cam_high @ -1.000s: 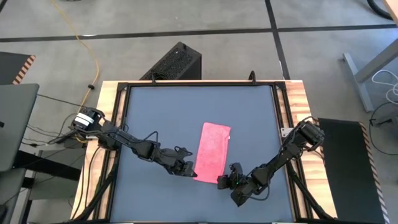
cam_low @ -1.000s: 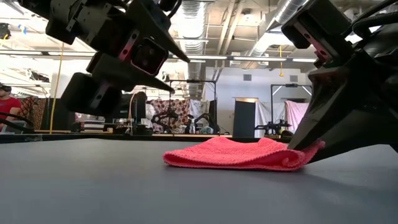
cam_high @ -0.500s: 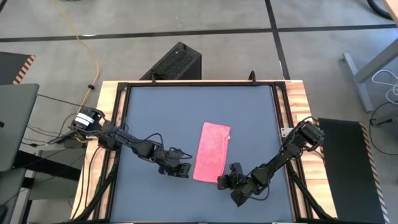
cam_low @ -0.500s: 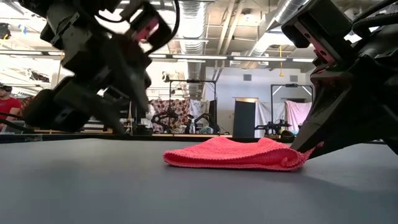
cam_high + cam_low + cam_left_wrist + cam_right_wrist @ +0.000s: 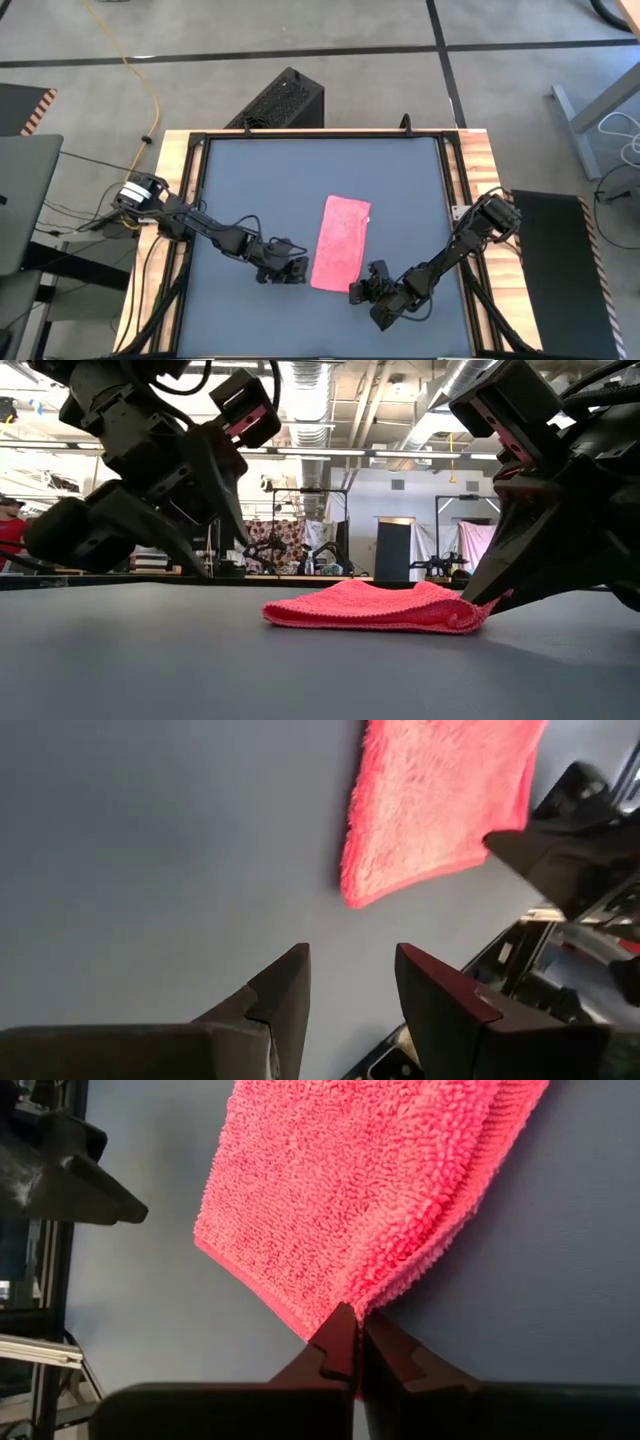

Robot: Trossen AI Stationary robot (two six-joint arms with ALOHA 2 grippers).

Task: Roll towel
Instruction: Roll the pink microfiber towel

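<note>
The pink towel (image 5: 340,255) lies on the dark grey table as a long folded strip that runs from far to near. The low view shows the towel (image 5: 380,610) flat, with a small curl at its right end. At its near right corner sits my right gripper (image 5: 357,290), shut on the cloth. My left gripper (image 5: 297,272) hovers open just left of the towel's near left corner, touching nothing. Its own wrist view shows the left gripper (image 5: 350,960) over bare table, the towel (image 5: 430,800) ahead of it. My right gripper pinches the towel's near right corner (image 5: 350,1298) between its two fingertips (image 5: 335,1330). One layer or several, I cannot tell. The fingers slant down from the table's near right side. The corner (image 5: 478,600) is barely raised, and the rest of the towel lies on the table.
Bare tabletop (image 5: 260,190) surrounds the towel on all sides. A wooden frame (image 5: 180,160) borders the table. A black box (image 5: 280,100) stands on the floor beyond the far edge. A person in red (image 5: 12,525) shows far off in the room.
My left gripper has sunk a little, rolled its wrist and drawn slightly away from the towel's left edge toward the table's left, staying open. My right gripper has kept its place and its fingers have closed in on the towel's corner. The towel has stayed flat.
</note>
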